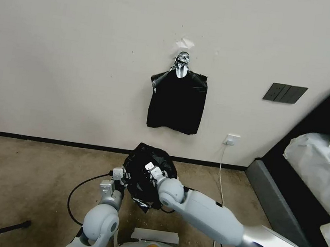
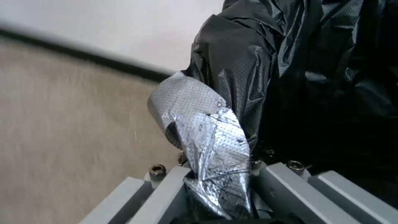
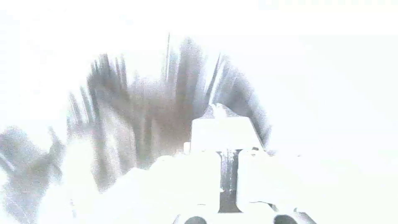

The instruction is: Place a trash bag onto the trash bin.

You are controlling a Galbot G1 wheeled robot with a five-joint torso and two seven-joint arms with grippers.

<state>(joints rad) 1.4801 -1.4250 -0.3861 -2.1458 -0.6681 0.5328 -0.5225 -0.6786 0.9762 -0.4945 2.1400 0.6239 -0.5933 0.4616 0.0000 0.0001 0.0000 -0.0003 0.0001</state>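
We hold the trash bag (image 1: 144, 169) between both grippers above the carpet (image 1: 25, 170): left gripper (image 1: 120, 173) pinches its side, right gripper (image 1: 153, 169) grips unclear.

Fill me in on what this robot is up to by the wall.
Both arms are working a glossy black trash bag low over the carpet, in front of the wall. The left gripper is at the bag's left side and the right gripper is on its top. The trash bin itself is hidden under the plastic. A bundle of spare bags hangs taped to the wall above.
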